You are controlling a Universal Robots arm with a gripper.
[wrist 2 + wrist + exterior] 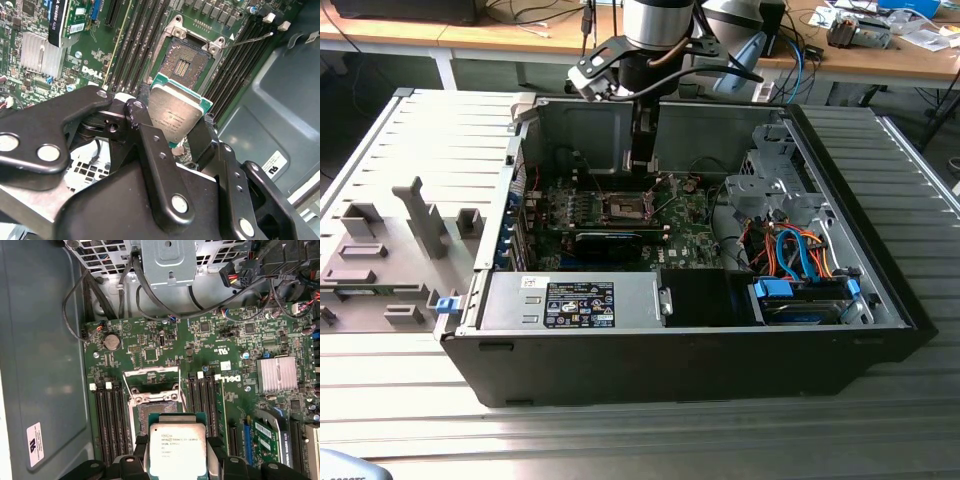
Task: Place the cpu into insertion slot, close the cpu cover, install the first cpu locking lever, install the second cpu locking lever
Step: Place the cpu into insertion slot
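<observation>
On the ribbed bench (400, 400), an open computer case (720, 370) is lying on its side, its green motherboard (690, 240) facing up. The arm (655, 20) is reaching straight down into it, wrist vertical. Its gripper (642, 168) is pinching the cpu (177, 450) by two opposite edges and holding it well above the uncovered insertion slot (156, 412). It is not touching the slot, though the exact gap is hard to judge. The chip is looking light, thin and stiff, probably with a delicate underside, so gripping it by the edges suits it.
</observation>
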